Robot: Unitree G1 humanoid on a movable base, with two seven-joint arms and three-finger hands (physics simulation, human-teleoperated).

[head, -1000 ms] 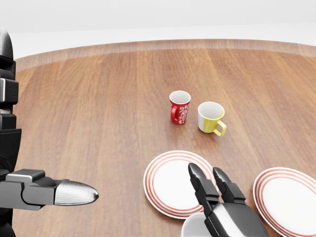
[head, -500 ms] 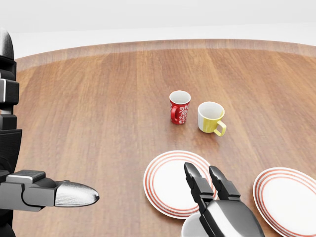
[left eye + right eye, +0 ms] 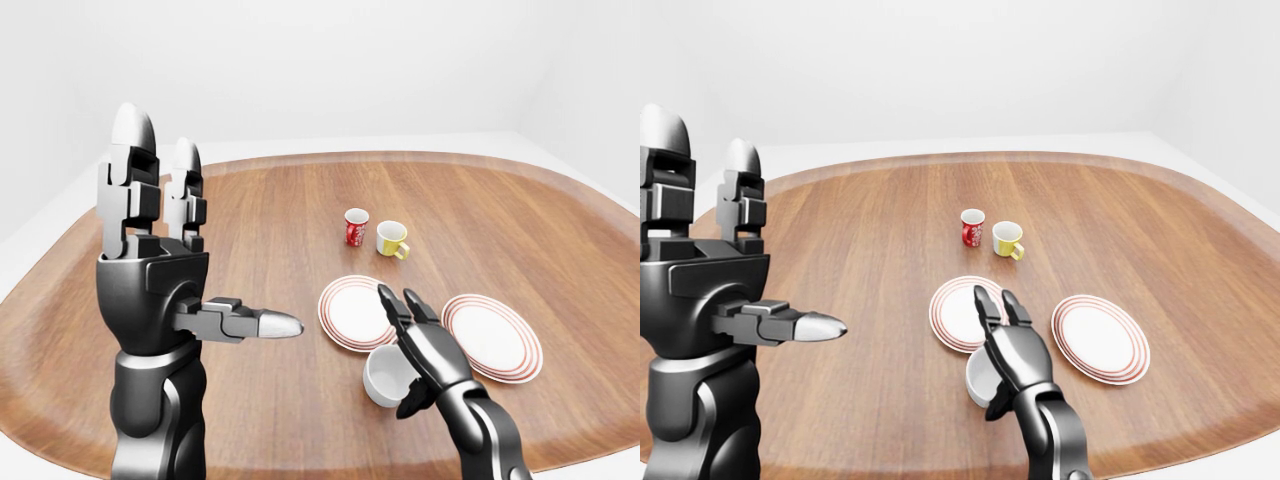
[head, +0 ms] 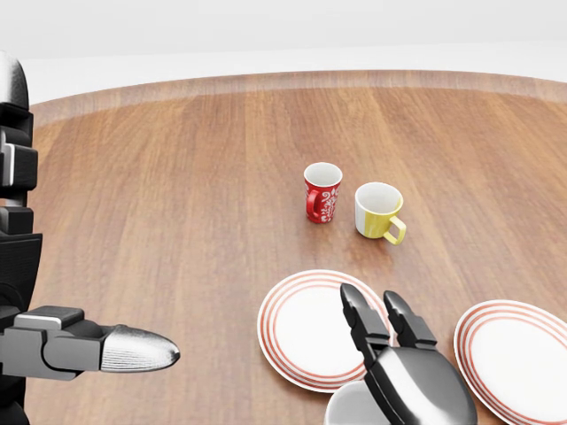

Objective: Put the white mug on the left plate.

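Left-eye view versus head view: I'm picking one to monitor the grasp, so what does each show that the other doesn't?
Only the left-eye view shows the white mug nearly whole, the right hand with open fingers against it, the raised left hand in full, and the table's near edge.

Only the head view gives a closer look at the red mug's pattern; there the white mug is just a sliver under the hand.

Both show the yellow mug, the left plate and the right plate. The white mug is not yet on the left plate.
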